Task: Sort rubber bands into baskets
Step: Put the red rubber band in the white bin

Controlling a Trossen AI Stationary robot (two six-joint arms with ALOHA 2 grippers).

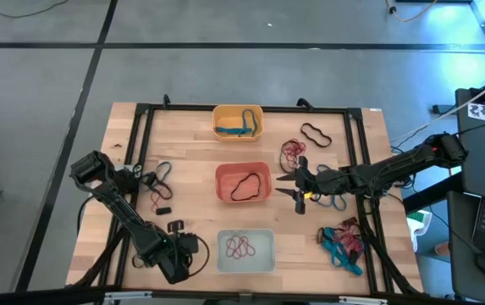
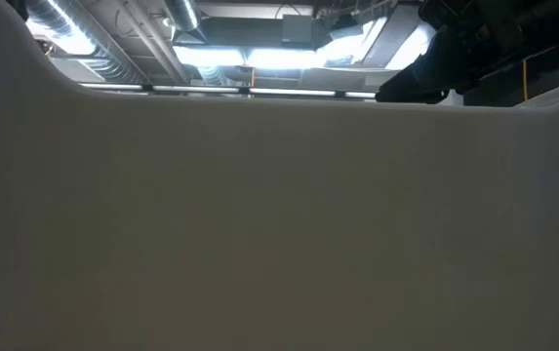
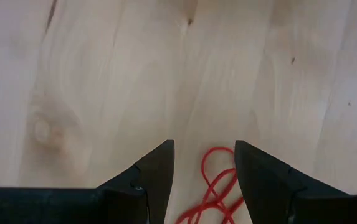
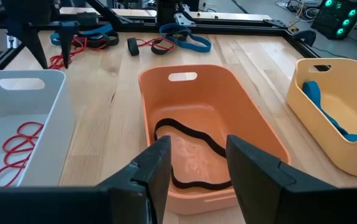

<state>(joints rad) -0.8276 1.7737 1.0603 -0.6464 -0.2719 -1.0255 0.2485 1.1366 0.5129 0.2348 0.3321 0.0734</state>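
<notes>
We are viewing the right tool (image 1: 300,188), fingers apart and empty, hovering beside the red-orange basket (image 1: 243,183) at mid-bench, which is holding a black band (image 1: 248,186). The left tool (image 3: 204,180), fingers apart, is hanging over a red band (image 3: 214,186) near the bench's front edge.

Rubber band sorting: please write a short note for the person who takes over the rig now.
Left gripper: open, low at the table's near-left, over a red band.
Right gripper: open, empty, beside the red basket.
Done: blue bands in the yellow basket, one black band in the red one, red bands in the white basket.
Left: loose bands on the table, both sides.
</notes>
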